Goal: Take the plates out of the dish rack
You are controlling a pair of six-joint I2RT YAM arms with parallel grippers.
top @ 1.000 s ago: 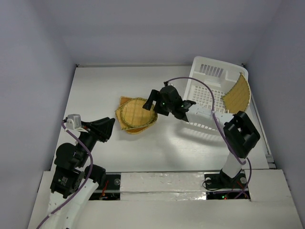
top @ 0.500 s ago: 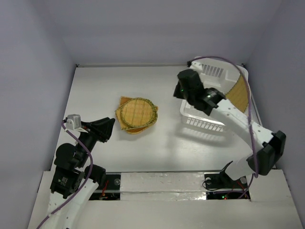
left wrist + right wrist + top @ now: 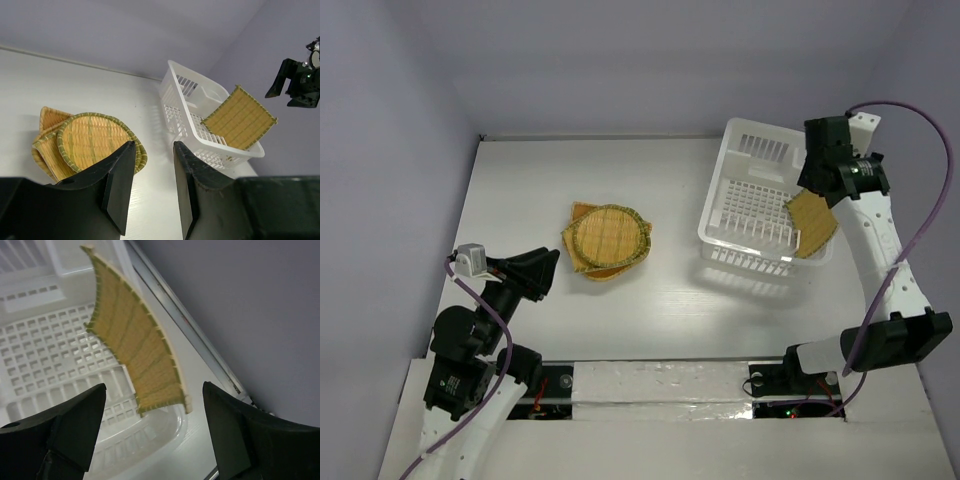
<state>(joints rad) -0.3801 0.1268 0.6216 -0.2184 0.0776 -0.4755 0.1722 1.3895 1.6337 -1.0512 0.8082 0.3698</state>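
The white dish rack [image 3: 745, 262] stands at the right of the table. One square wicker plate [image 3: 812, 222] leans inside it against its right wall. Several more wicker plates [image 3: 607, 240] lie stacked on the table to the left of the rack. My right gripper [image 3: 813, 180] hangs open and empty above the rack's far right side, just over the leaning plate [image 3: 135, 340]; the rack's lattice bottom [image 3: 45, 355] shows beneath it. My left gripper [image 3: 545, 270] is open and empty, near the front left, short of the stack [image 3: 90, 142]. The left wrist view also shows the rack [image 3: 175, 100] and the square plate [image 3: 240, 117].
Grey walls close the table on the left, back and right. A metal strip [image 3: 200, 335] runs along the table's right edge beside the rack. The right arm [image 3: 880, 260] rises along the rack's right side.
My right gripper has swung from beside the stack of plates, across the rack, to above its far right side. The square plate now has its upper part hidden by that gripper. The left arm has barely moved.
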